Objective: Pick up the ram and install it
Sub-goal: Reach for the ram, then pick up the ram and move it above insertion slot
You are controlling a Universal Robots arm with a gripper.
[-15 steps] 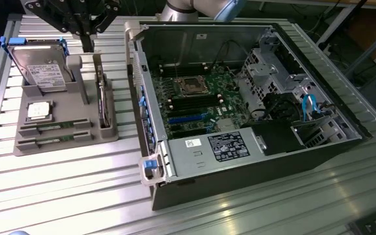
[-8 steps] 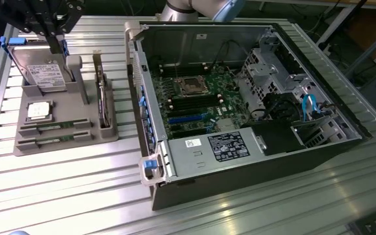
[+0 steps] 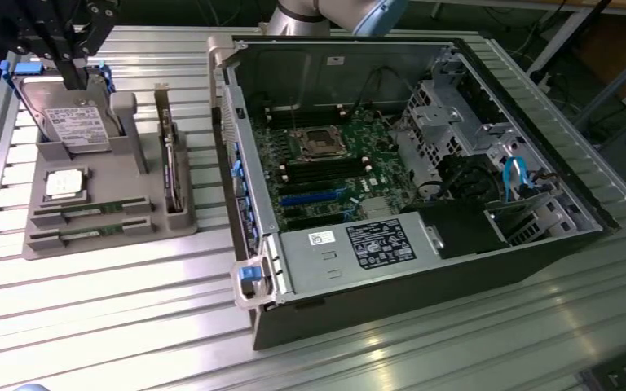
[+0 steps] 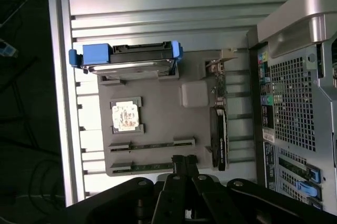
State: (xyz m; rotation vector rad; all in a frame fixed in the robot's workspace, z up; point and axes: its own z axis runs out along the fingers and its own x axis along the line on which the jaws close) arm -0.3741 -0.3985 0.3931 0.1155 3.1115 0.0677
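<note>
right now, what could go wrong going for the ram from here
The shut hand hangs near the propped-up hard drive, so a careless move could clip it. One ram stick lies close beside its twin; the hand might disturb both. Coming down shut, it would likely press on the stick rather than grip it.

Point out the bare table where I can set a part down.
Widest bare patch: the slatted table between the grey parts holder and the table's near edge, on the exterior view's left of the computer case. The strip between holder and case is narrow. The holder is crowded: hard drive, ram sticks.
</note>
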